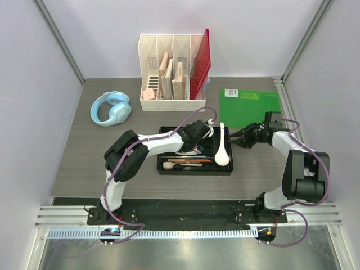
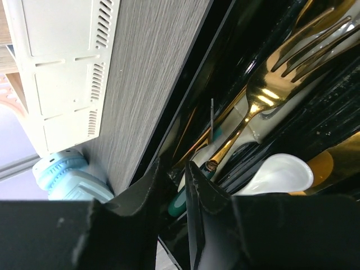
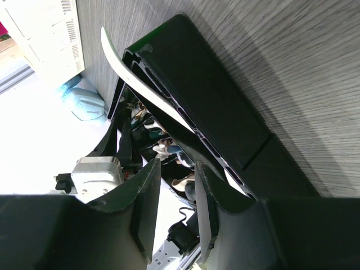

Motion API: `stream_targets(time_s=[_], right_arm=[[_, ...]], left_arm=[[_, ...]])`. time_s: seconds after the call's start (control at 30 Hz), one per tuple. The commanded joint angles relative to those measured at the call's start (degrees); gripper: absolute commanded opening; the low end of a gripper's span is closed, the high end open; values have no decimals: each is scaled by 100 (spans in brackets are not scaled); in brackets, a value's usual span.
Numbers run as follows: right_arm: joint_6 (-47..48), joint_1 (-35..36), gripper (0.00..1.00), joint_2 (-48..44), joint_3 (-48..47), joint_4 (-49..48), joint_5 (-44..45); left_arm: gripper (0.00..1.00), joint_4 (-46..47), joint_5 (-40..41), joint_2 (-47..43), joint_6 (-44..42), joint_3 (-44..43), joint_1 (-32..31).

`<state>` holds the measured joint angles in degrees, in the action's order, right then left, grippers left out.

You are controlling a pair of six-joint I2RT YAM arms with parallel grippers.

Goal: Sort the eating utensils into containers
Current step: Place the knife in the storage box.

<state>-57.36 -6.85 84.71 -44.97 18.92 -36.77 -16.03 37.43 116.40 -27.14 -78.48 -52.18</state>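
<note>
The black cutlery tray (image 1: 166,170) lies mid-table with eating utensils in its long compartments. A large white ceramic soup spoon (image 1: 222,149) fills the right end. My left gripper (image 1: 197,138) is down in the tray's back part. In the left wrist view its jaws (image 2: 179,180) stand slightly apart, with a green-handled utensil (image 2: 181,202) lying in the gap. Beyond it are a gold fork (image 2: 270,84) and a white spoon (image 2: 281,174). My right gripper (image 1: 237,140) hovers at the tray's right edge, open and empty (image 3: 175,180), facing the tray wall (image 3: 208,95).
A white slotted file organizer (image 1: 169,67) with a red folder (image 1: 201,67) stands at the back. Blue headphones (image 1: 111,108) lie to the left of it. A green folder (image 1: 250,108) lies at the back right, close behind my right arm.
</note>
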Motion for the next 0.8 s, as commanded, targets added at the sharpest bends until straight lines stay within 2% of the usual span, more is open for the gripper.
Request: stream_targets(time_s=[0.0, 0.1, 0.2, 0.27, 0.4, 0.47, 0.53, 0.77], right_arm=[[-47, 26, 36, -253, 23, -2, -93], [-38, 26, 36, -253, 41, -2, -76], [-29, 26, 36, -262, 59, -11, -49], [-20, 26, 36, -262, 76, -28, -23], [41, 26, 37, -270, 85, -20, 65], [41, 26, 37, -244, 85, -28, 65], [50, 26, 37, -227, 129, -72, 83], [-354, 79, 37, -296, 541, -703, -145]], left_arm=[[23, 206, 211, -258, 296, -71, -29], [25, 485, 712, -407, 410, -54, -20], [35, 531, 1064, -705, 787, -115, 59], [40, 286, 1108, -1038, 1524, -307, 216], [48, -1030, 487, -1383, 3150, -852, 577], [47, -1726, 362, -1401, 3747, -1055, 726], [47, -2034, 204, -1471, 4004, -1029, 806], [46, -2246, -280, -1972, 4822, -406, 1245]])
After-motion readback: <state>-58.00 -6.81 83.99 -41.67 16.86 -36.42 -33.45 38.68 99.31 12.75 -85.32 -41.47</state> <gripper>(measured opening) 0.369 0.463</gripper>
